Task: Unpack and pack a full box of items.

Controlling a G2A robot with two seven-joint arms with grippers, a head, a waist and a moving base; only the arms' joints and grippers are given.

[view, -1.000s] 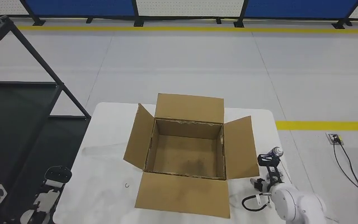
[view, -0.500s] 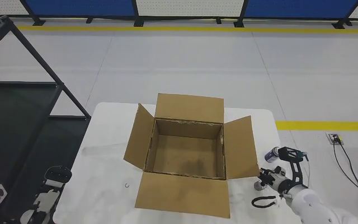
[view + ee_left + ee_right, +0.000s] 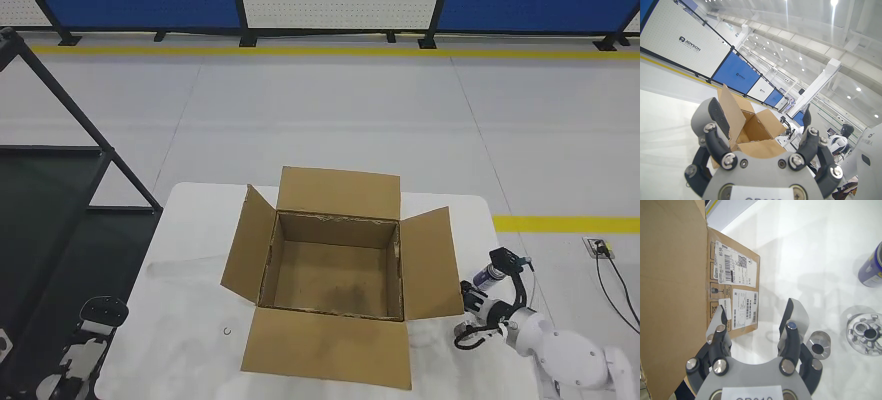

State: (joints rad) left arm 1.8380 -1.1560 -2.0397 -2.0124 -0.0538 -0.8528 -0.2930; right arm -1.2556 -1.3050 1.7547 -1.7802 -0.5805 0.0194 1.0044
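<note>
Since half a second ago the right fingers point(image 3: 793, 311) have swung back in toward the box point(image 3: 338, 193); they stood farther out past its right flap then, while the box has not shifted. Now they are spread wide with nothing between them, hanging over bare table point(image 3: 190, 300) between the box's labelled side wall and the loose items. A short metal bush point(image 3: 818, 347) lies just beside the finger farther from the box, a toothed hub point(image 3: 865, 332) lies near it, and a blue can point(image 3: 871, 272) stands beyond. The box sits mid-table, its four flaps open and its floor bare, so unpacking looks done and packing probably remains.

Bush and hub look like solid metal: stiff, dense for their size and smooth enough to slip. I would take the bush across its round flanks, low and square, and the hub across its rim. The can is likely light and thin-walled, so a mid-body hold with a modest squeeze suits it.

The right wrist tilts only slightly down at the table, the arm reaching in from the near right corner. The left fingers point(image 3: 717, 111) are also wide apart and empty, held high, pointed up toward the box and well apart from it.
</note>
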